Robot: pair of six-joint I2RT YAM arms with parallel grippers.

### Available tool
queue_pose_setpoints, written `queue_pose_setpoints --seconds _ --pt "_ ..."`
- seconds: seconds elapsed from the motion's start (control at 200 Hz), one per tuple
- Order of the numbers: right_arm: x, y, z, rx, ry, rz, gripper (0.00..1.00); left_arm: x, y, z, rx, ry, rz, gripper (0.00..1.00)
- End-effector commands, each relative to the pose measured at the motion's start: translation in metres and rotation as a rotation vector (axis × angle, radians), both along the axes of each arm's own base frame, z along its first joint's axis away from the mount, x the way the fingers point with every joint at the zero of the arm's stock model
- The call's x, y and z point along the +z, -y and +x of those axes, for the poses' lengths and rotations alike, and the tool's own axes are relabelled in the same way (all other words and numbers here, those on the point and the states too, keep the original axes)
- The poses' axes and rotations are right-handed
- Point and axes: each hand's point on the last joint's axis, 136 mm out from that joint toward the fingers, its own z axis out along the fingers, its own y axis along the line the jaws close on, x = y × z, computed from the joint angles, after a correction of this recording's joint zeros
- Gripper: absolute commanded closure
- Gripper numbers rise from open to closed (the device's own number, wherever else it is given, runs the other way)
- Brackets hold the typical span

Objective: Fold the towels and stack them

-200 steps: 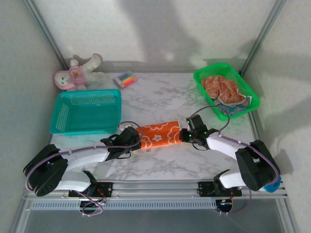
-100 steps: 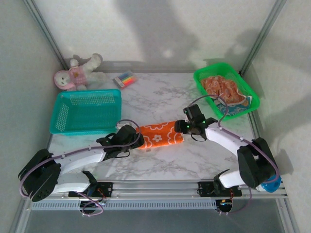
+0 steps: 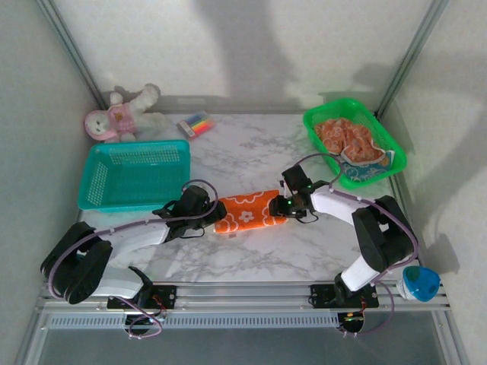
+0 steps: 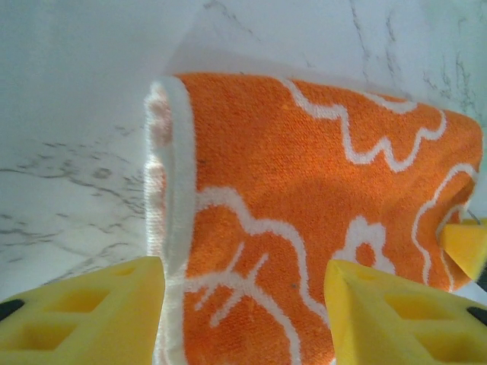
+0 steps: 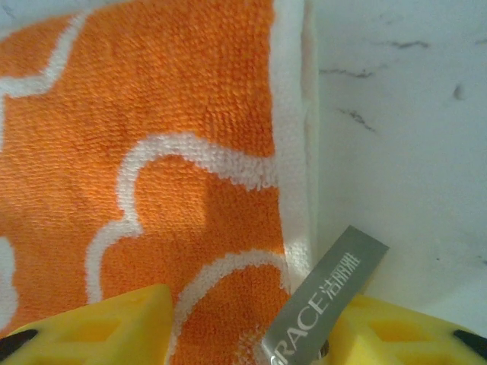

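We find the folded orange towel (image 3: pixel 247 211) flat on the marble table (image 3: pixel 251 152), just right of the teal basket (image 3: pixel 141 144). The left gripper (image 4: pixel 243 304) straddles the end nearest the basket, jaws apart. The right gripper (image 5: pixel 251 327) straddles the other end, jaws apart and seemingly unclamped. More towels (image 3: pixel 346 137) lie in the green tray (image 3: pixel 329 106), well right of the basket.

Towel (image 3: pixel 249 211) central — basket (image 3: pixel 137 175) left, far middle marble (image 3: pixel 251 148) free.
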Motion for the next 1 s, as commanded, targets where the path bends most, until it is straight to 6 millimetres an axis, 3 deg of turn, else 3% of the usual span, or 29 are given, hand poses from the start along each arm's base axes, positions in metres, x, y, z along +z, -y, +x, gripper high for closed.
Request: queue_pose_setpoints --seconds 0.0,0.23,0.456,0.536,0.731,0.991 --pt "-0.001 -0.003 0.000 0.020 -0.025 0.005 0.48 -0.007 0.009 -0.002 -0.035 -0.017 -0.044 0.45" --pt "-0.004 -0.003 0.001 0.016 -0.029 0.002 0.49 -0.032 -0.006 -0.010 -0.009 -0.097 0.059 0.48" --pt "-0.006 -0.002 0.001 0.011 -0.031 -0.003 0.50 -0.019 -0.019 -0.007 0.019 -0.071 0.123 0.47" --pt "-0.006 -0.003 0.002 0.010 -0.030 0.000 0.50 -0.023 -0.020 -0.008 0.016 -0.091 0.147 0.47" --pt "-0.010 -0.004 0.002 0.010 -0.038 0.001 0.50 -0.036 -0.004 -0.010 -0.031 -0.123 0.145 0.48" --pt "-0.013 -0.006 0.000 0.009 -0.051 0.015 0.51 -0.038 0.014 -0.006 -0.048 -0.125 0.089 0.59"
